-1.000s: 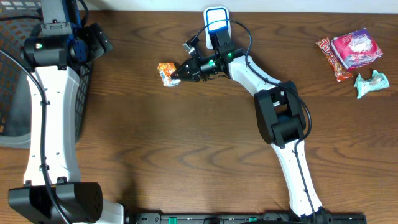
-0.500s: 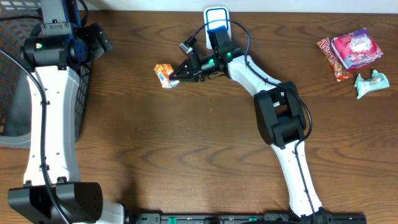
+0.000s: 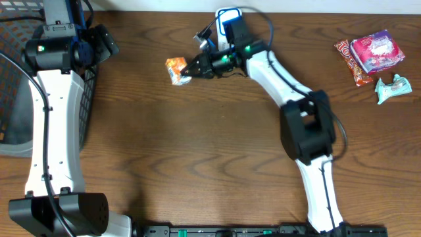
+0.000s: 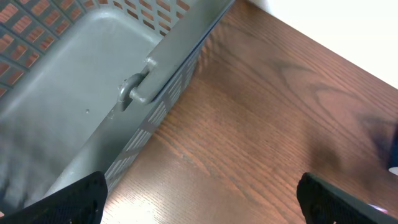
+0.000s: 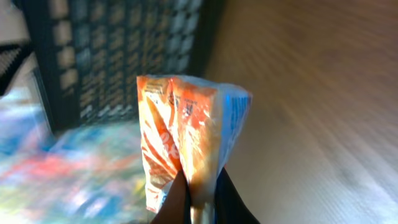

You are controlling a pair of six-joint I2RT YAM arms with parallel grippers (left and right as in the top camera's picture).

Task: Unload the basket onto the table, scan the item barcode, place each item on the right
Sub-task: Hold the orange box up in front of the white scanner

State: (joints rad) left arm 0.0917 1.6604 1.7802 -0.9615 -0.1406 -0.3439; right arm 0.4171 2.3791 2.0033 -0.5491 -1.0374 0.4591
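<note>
An orange and white snack packet [image 3: 176, 70] hangs above the table, left of the white barcode scanner [image 3: 227, 17] with its blue light at the back edge. My right gripper [image 3: 191, 68] is shut on the packet's end. In the right wrist view the packet [image 5: 186, 130] stands up from the shut right gripper [image 5: 198, 200], pinched between its dark fingertips. My left gripper [image 3: 105, 41] is at the back left beside the basket, open and holding nothing. In the left wrist view the left gripper [image 4: 199, 205] shows its fingertips [image 4: 62, 199] spread wide over the basket's edge and bare wood.
A grey mesh basket [image 3: 16, 79] stands at the left table edge, its rim [image 4: 168, 59] close under the left wrist. At the back right lie a pink packet [image 3: 376, 51], a red bar [image 3: 346, 60] and a pale green wrapper [image 3: 393, 87].
My right gripper has carried the packet a little toward the back of the table, nearer the scanner's height, and the right arm's elbow has shifted right. The left arm has not moved.
</note>
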